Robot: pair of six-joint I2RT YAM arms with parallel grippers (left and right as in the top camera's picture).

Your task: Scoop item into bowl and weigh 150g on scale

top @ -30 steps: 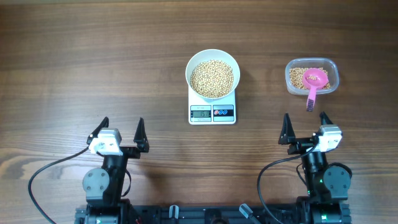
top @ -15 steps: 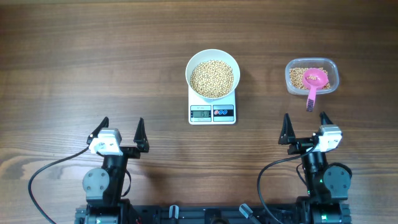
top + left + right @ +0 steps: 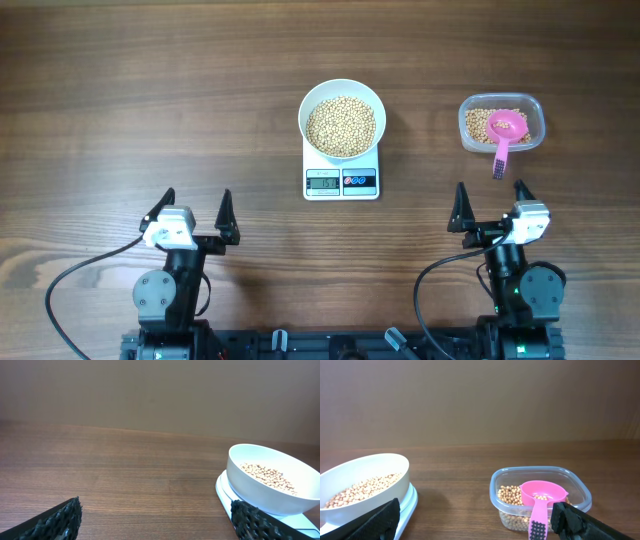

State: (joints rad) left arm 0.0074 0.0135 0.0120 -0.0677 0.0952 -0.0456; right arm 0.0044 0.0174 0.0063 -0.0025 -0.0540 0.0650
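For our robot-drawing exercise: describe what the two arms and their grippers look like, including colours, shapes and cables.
The left arm and right arm are black with round joint housings. The left gripper and right gripper each have a white block and two black, pointed, ribbed fingers. A black cable loops beside each arm.

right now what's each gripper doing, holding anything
Left gripper: open, holding nothing.
Right gripper: open, holding nothing.
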